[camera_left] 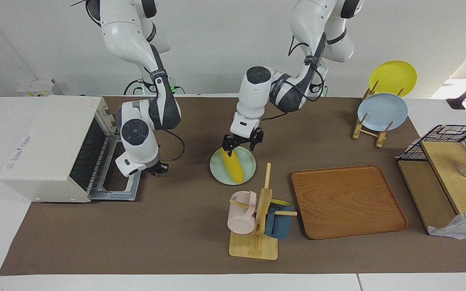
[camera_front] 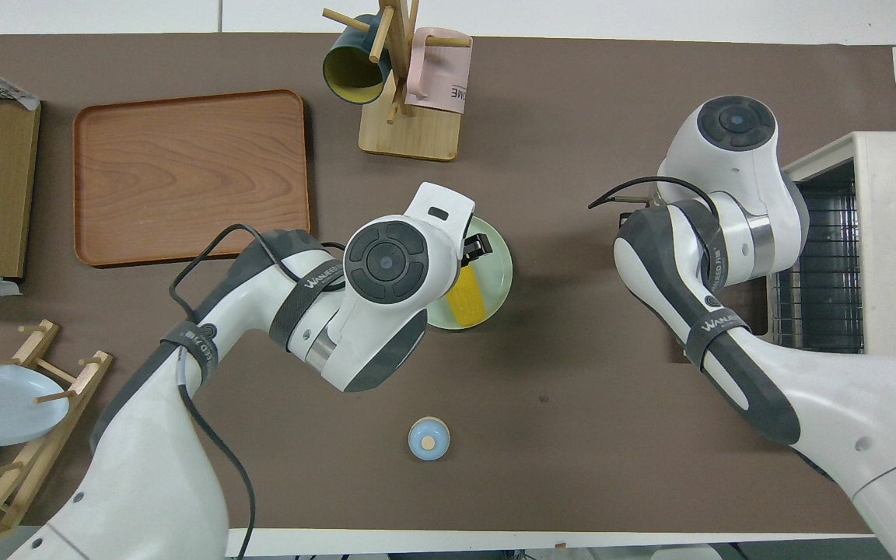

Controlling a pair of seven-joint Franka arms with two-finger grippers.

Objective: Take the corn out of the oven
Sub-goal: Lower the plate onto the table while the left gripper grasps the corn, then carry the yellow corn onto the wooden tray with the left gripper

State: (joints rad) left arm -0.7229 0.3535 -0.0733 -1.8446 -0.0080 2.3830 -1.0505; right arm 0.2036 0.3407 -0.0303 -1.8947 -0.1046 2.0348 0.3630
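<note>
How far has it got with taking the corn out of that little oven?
Nearly finished, it seems. Done: the corn already lies on the pale green plate, outside the oven, whose door hangs open. In hand: the left gripper is just above the corn, fingers open. The right gripper waits by the door. Left: perhaps only pulling back.

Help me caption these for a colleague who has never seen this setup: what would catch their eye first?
The bright yellow corn lies on a pale green plate mid-table, with the left gripper right over it, fingers open. Toward the right arm's end, the cream oven stands with its door dropped open, and the right gripper is low over the mat beside that door.
</note>
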